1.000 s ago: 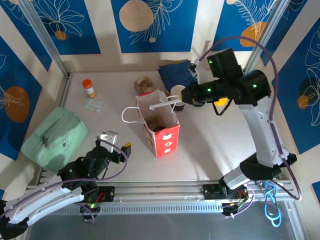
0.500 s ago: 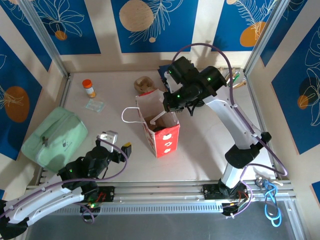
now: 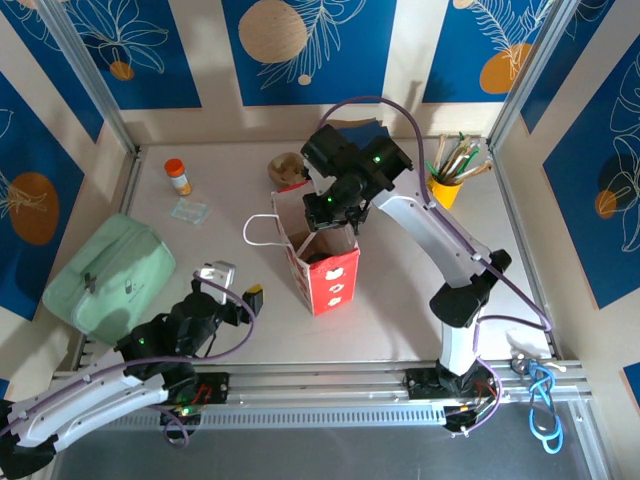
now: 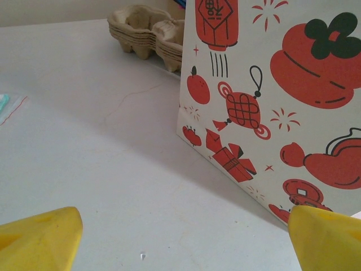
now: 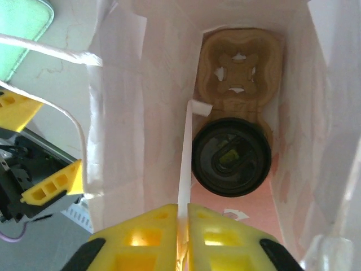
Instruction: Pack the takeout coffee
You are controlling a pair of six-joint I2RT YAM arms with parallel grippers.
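Coffee (image 5: pixel 231 156): inside bag (image 3: pixel 330 272), black lid facing up, seated in one hole of carrier (image 5: pixel 239 68) on bag floor; other hole vacant.
Right pincer (image 5: pixel 183 211): above bag mouth, pointing down into it; fingers nearly closed, white wrapped straw running into the slit between them, seemingly pinched.
Left pincer (image 4: pixel 183 234): wide open, gripping nothing; low over surface (image 4: pixel 84 147), near bag's printed side, not touching it.
Done: coffee placed in bag, upright as far as the lid shows.
Left: little, by judgement: lower and release straw into bag, lift right arm clear of bag mouth. Nothing but the straw visibly waiting to go in.
Risk: handle catching on fingers during withdrawal, dragging or tipping bag; a straight upward exit after a full release looks safest.
Bag: upright on surface, mouth open.
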